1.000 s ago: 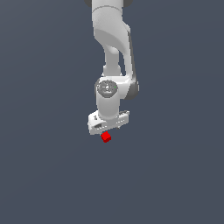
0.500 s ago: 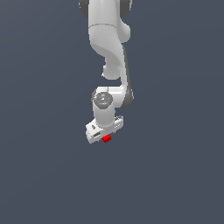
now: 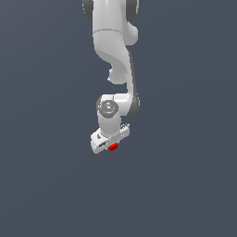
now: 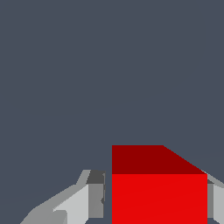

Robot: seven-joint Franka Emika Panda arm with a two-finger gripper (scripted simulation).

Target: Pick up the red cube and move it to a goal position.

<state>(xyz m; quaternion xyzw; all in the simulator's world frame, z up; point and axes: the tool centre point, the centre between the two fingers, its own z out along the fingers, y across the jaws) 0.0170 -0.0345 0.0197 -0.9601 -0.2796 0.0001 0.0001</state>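
You see the red cube (image 4: 159,192) sitting right between the fingers in the wrist view, leaving a thin gap between it and the left finger's pad. Its bright front face is square to the camera, and a darker red face slants away behind it. The grey finger (image 4: 95,199) on one side lies flush against the cube's edge, but the tip of the other finger (image 4: 213,199) stands just clear of the opposite edge, so the gripper (image 4: 153,197) is not pinching the cube between its two pads.

From the exterior view, you find the red cube (image 3: 112,147) as a small red patch tucked just under the white gripper (image 3: 110,144), mostly hidden by the gripper body, with only its lower part peeking out. It is much narrower than the gripper's width. The gripper body is tilted, its end toward the exterior view's left sitting lower than its end toward the exterior view's right.

Above the gripper you see the round wrist joint (image 3: 108,108), and from there the white arm (image 3: 115,51) rises to the top of the picture, with darker grey along the side toward the exterior view's right.

Everything around the cube and gripper is a flat, dark blue-grey background (image 3: 46,176). You cannot tell from either view whether the cube rests on a surface or hangs above it, because no shadow or edge shows.
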